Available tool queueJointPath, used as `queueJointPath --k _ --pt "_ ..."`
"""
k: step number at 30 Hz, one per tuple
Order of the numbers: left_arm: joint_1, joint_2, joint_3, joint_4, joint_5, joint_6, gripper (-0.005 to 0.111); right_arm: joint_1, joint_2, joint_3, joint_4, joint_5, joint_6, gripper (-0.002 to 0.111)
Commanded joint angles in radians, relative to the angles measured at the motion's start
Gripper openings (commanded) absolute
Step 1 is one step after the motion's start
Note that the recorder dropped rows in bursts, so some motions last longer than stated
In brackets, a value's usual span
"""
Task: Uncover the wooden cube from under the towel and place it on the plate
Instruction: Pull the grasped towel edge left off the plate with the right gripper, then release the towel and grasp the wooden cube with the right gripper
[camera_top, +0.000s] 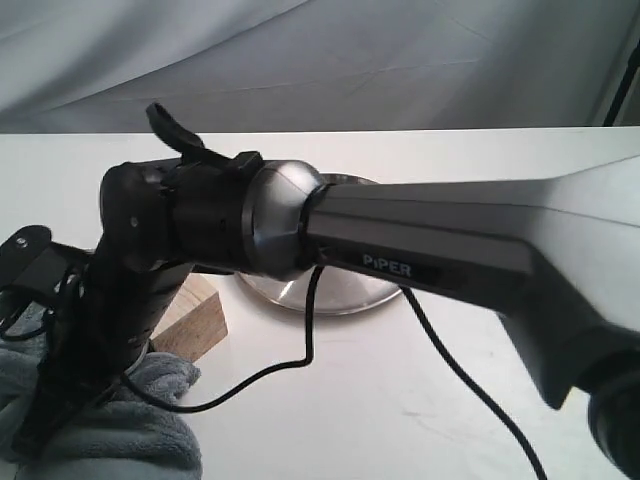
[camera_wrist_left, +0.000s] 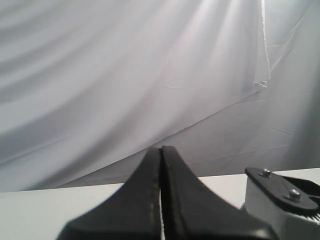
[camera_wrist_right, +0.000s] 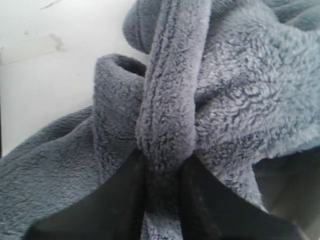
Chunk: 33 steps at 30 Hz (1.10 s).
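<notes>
Right arm (camera_top: 450, 250): enters the exterior view at 3 o'clock and lies level across the frame toward 9 o'clock. There the wrist turns down into the towel (camera_top: 120, 435), which is heaped at 7 o'clock.

Right gripper (camera_wrist_right: 165, 157): clenched on a raised fold of the grey fleece, which stands pinched between the two black fingers (camera_wrist_right: 125, 200) (plain only in the right wrist view).

Left gripper (camera_wrist_left: 161, 155): jaws pressed together with nothing between them, aimed at the pale backdrop cloth (camera_wrist_left: 150, 75) beyond the counter (camera_top: 350, 420).

Wooden cube (camera_top: 195, 322): bare on the counter at 8 o'clock from the plate (camera_top: 340, 295), near it but not on it, just beside the towel heap. The dark wrist cuts off its 9 o'clock side. Cannot tell whether the fleece touches it.

Plate: mostly behind the arm. Only the shiny 6 o'clock rim shows below the arm, with a sliver above it.

Black cable (camera_top: 305, 350): drops from the arm, crosses the counter and ends at the right gripper.

From the exterior view the right gripper's own tips are lost in fleece and shadow at 8 o'clock.
</notes>
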Motion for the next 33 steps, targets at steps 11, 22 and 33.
queueJointPath --k 11,22,33 --pt "0.002 -0.003 0.003 -0.001 -0.008 -0.005 0.000 0.059 0.084 -0.006 0.046 0.016 0.037 0.012" --pt "0.002 -0.003 0.003 -0.001 -0.008 -0.005 0.000 0.059 -0.035 -0.006 -0.010 0.009 0.048 0.066" --pt "0.002 -0.003 0.003 -0.001 -0.008 -0.005 0.000 0.006 -0.106 -0.006 -0.189 -0.066 0.290 0.085"
